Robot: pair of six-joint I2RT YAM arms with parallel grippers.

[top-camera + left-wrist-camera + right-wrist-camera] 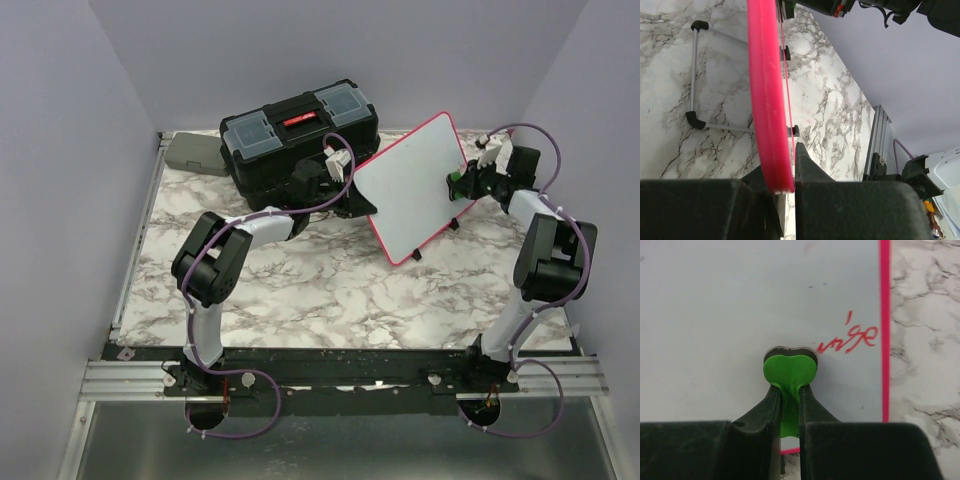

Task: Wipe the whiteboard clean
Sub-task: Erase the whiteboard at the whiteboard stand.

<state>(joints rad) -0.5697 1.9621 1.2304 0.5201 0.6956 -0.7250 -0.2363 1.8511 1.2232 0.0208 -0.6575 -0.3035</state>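
- left pincer (785, 175): shut tight on the pink frame (765, 90), gripping the whiteboard (415, 190) by its edge. The board stands tilted between the two pincers, above the tabletop (300, 290).
- right pincer (789, 395): shut on a green eraser (790, 371), whose dark pad rests against the white face.
- red handwriting (852, 339): just right of the eraser, inside the frame, not yet wiped.
- Handling, judged: the board looks light and rigid with a slick face. The thin panel may give under pressure, so hold it by the frame only.
- Behind the left pincer: black toolbox (300, 140), with a grey case (192, 153) further to its left.
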